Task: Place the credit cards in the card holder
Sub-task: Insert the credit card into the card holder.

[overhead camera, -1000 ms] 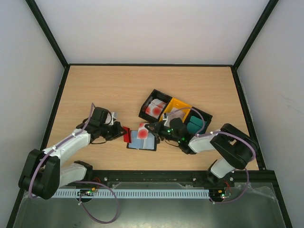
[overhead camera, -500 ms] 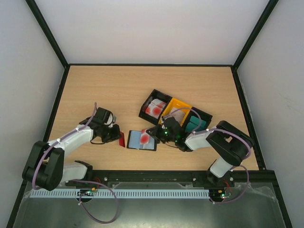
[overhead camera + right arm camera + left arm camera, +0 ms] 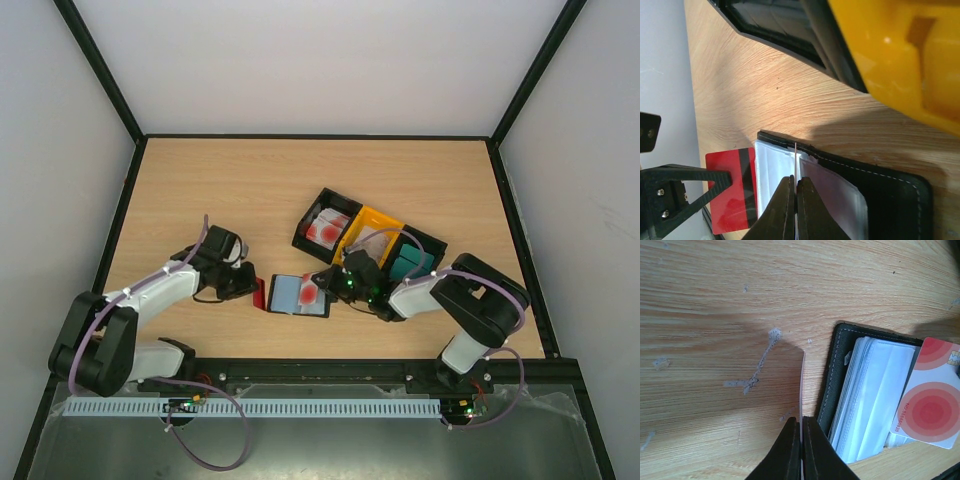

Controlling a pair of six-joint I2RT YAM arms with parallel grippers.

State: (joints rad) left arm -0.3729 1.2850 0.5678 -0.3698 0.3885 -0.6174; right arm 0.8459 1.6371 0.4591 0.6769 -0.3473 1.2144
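The black card holder (image 3: pixel 285 306) lies open on the table, its pale sleeves facing up. My right gripper (image 3: pixel 328 287) is shut on a red-and-white card (image 3: pixel 310 292) and holds it on edge over the sleeves (image 3: pixel 775 175); the card (image 3: pixel 795 155) shows edge-on between the fingers. My left gripper (image 3: pixel 248 286) is shut on a red card (image 3: pixel 259 292) and holds it on edge next to the holder's left side. In the left wrist view this card (image 3: pixel 801 385) stands beside the holder's black edge (image 3: pixel 832 375), and the right gripper's card (image 3: pixel 930 400) lies over the sleeves.
Three bins stand in a row behind the holder: a black one with red-and-white cards (image 3: pixel 325 228), a yellow one (image 3: pixel 372 232) and a black one with teal cards (image 3: pixel 412 258). Black frame rails border the table.
My left gripper has drawn back a little to the left and lowered the red card beside the holder. My right gripper has shifted its card slightly right and lower over the sleeves.
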